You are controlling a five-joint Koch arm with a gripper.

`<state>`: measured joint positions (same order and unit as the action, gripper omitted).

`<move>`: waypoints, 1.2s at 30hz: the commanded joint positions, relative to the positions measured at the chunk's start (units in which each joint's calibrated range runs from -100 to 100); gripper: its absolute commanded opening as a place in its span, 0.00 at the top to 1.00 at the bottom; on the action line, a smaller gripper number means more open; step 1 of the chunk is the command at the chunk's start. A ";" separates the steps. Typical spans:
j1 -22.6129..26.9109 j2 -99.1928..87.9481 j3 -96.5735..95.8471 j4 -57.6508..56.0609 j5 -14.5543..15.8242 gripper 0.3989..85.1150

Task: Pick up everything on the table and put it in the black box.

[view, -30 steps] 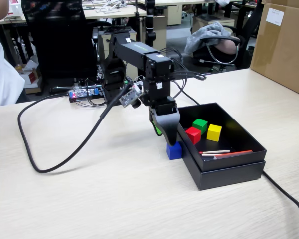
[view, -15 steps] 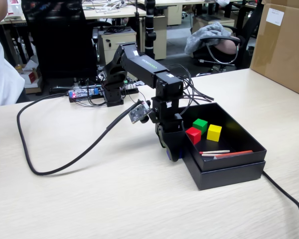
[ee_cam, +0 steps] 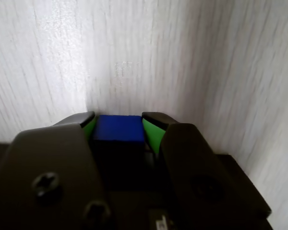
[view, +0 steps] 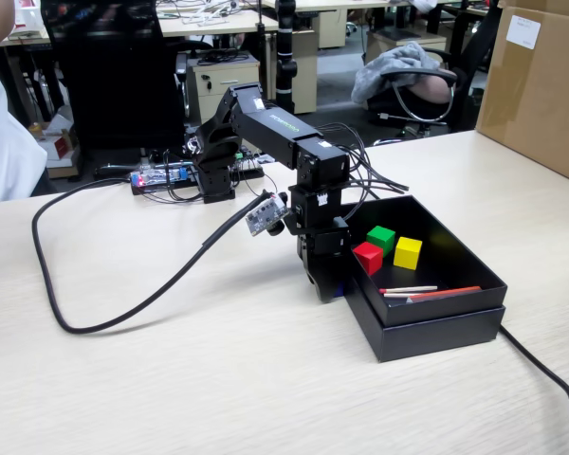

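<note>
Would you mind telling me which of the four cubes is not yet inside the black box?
The blue cube, between the gripper fingers on the table; red, green, yellow are boxed.

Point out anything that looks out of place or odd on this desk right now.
Nothing is spilled or damaged. The red and white sticks lying in the black box beside the red, green and yellow cubes are the odd ones out. The blue cube sits squarely between the gripper's jaws.
</note>
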<state>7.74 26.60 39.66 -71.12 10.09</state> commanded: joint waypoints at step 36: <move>9.57 -9.68 8.03 -0.98 -1.61 0.74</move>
<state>16.92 18.58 44.68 -72.20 8.28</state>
